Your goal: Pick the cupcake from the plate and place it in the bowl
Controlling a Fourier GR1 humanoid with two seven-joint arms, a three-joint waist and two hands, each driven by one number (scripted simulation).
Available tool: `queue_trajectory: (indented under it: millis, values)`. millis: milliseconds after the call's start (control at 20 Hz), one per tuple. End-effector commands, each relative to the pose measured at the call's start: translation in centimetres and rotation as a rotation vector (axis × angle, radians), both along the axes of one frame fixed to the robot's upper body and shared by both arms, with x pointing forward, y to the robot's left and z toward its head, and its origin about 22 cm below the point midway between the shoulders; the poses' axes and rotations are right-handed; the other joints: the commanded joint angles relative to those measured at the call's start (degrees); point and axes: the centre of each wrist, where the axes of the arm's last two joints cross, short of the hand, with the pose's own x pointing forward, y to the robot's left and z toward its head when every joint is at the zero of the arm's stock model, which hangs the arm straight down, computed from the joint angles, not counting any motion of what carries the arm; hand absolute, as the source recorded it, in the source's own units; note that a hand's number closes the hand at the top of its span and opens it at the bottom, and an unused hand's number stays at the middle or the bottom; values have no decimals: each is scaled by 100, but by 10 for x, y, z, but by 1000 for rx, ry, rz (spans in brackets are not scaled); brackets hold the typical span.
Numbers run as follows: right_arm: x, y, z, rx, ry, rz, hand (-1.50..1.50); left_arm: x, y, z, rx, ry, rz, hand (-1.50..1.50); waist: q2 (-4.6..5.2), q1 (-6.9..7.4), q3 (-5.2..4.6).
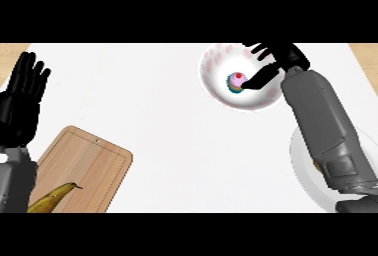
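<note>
One cupcake (237, 81) – pink frosting, a red dot on top, a teal wrapper – sits inside the white bowl (214, 60), low in its hollow and near the middle. The bowl stands on the far right part of the desk (148, 90).

The right robot hand (284, 55) hangs over the bowl's right rim. It is released: its fingers are spread apart above the far rim, and a single black digit stretches down to touch the cupcake's right side, with nothing closed around it. Its grey forearm (317, 115) runs back toward the lower right and crosses the white plate (297, 165), which lies near the desk's right edge and is mostly hidden beneath the arm.

The desk is plain white and matte. A wooden cutting board (88, 160) lies tilted at the lower left, and a yellow banana (50, 199) rests on its near end. The left robot hand (21, 100) rests open at the left edge, fingers straight and pointing up. Beyond the desk's far corners a wood-toned surface (365, 52) shows – little else of the room is visible.
</note>
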Motion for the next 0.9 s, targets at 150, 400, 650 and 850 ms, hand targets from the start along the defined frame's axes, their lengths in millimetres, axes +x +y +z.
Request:
queue_trajectory:
  millis: [150, 400, 650, 850]
  values:
    - [3, -10, -15, 271, -150, -73, -150, 1, 8, 5, -8, 1, 2, 0, 12, 18, 2]
    - [4, -47, 3, 388, -323, -207, -150, 3, -7, 3, -9, -4, -1, 0, -10, -46, 3]
    - [-9, -121, -1, 431, -361, -344, -150, 5, 1, 10, 0, -11, 7, 0, -6, -74, 4]
    - [-10, -158, 23, 503, -354, -406, -150, 8, -12, 8, -7, -9, -16, 0, 15, 2, 5]
